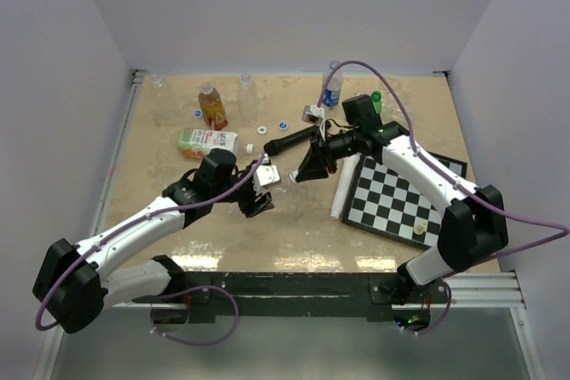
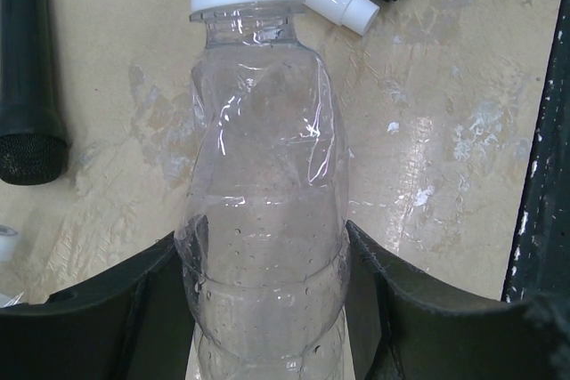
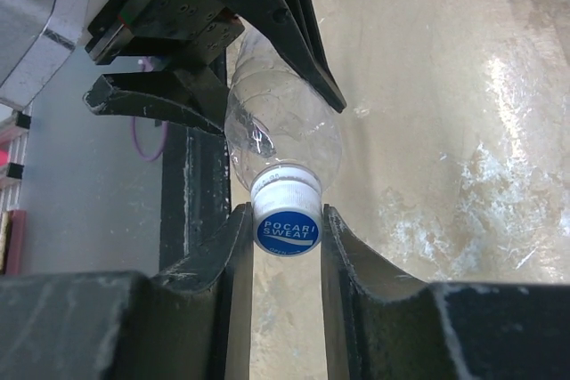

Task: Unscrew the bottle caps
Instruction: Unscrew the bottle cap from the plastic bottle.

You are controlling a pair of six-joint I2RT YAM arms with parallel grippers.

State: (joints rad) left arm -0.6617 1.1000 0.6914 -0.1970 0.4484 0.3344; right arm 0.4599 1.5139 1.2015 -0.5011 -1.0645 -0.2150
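Note:
A clear, crumpled bottle (image 2: 263, 131) is tilted above the table, cap end up, and my left gripper (image 2: 263, 251) is shut on its lower body, with one black finger (image 2: 134, 300) pressing each side. Its white bottle cap (image 3: 287, 224), with a blue "Pocari Sweat" top, sits between the fingertips of my right gripper (image 3: 285, 211), which is shut on it. From above, the left gripper (image 1: 258, 191) and the right gripper (image 1: 295, 174) face each other with the bottle (image 1: 272, 178) between them. The left gripper (image 3: 205, 51) also shows in the right wrist view.
A black microphone (image 1: 294, 141) and a white tube (image 1: 341, 189) lie close by. A chessboard (image 1: 401, 198) is at the right, and a carton (image 1: 207, 141) at the left. More bottles (image 1: 212, 106) (image 1: 331, 86) stand at the back, with loose caps (image 1: 264, 129) near them.

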